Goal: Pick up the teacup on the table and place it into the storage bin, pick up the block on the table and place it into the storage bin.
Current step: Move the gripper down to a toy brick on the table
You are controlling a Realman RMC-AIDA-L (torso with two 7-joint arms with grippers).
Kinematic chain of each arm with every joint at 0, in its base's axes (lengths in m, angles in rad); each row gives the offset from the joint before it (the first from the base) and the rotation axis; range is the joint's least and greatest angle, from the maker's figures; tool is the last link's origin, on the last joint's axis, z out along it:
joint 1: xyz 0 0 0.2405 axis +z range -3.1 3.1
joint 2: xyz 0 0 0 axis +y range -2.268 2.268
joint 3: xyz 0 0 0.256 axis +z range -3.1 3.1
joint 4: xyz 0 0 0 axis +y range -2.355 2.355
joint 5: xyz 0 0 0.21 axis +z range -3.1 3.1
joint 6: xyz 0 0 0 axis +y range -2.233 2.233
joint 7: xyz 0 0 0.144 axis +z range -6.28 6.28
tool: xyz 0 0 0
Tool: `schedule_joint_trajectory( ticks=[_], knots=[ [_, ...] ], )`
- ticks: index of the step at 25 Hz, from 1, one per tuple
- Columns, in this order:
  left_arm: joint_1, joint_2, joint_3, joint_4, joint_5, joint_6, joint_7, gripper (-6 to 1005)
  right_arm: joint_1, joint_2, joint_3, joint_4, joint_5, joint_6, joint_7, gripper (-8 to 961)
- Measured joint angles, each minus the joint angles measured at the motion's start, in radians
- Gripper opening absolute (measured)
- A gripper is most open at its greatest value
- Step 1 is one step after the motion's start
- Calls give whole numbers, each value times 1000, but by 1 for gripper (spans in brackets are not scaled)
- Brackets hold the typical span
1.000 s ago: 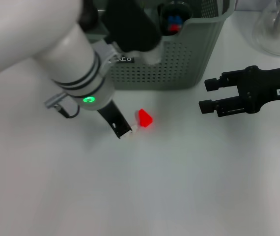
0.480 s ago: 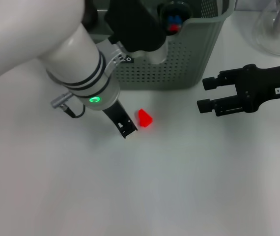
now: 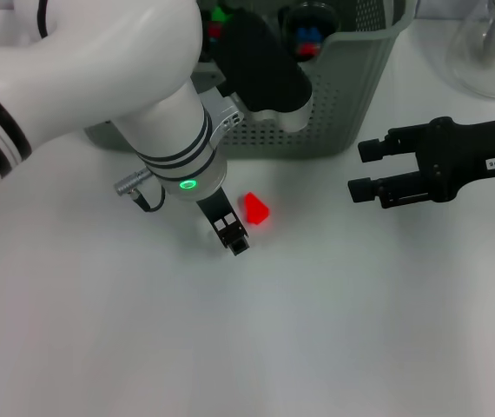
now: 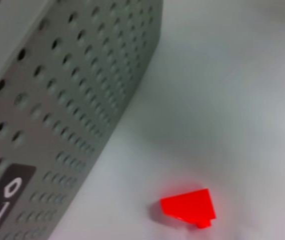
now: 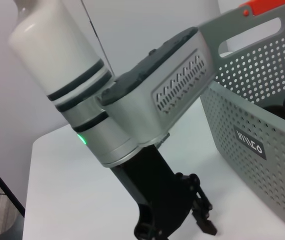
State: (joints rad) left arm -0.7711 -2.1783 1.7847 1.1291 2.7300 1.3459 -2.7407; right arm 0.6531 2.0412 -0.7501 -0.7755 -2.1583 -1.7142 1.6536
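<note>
A bright red block (image 3: 255, 209) lies on the plain white table (image 3: 334, 321) at centre frame, below the grey-green storage bin (image 3: 334, 104) whose wall is dotted with perforations and bears a black, white-lettered label (image 4: 0, 202).

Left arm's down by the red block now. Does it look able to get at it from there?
Probably yes. The left end effector sits low beside the red block, with only bare table between them. The storage bin stands behind the block, apart from it, so it shouldn't obstruct.
</note>
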Motion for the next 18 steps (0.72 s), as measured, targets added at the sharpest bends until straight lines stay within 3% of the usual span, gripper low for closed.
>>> schedule_joint_trajectory(
  ticks=[5, 10, 18],
  knots=[
    [-28, 0, 4, -51, -4, -16, -3, 569, 0, 0, 0, 1, 0, 2, 0, 780],
    [-40, 0, 10, -78, -4, -36, -4, 676, 0, 1, 0, 1, 0, 6, 1, 780],
    [-43, 0, 12, -87, 3, -40, -5, 550, 3, -1, 0, -1, 0, 6, 3, 780]
  ],
)
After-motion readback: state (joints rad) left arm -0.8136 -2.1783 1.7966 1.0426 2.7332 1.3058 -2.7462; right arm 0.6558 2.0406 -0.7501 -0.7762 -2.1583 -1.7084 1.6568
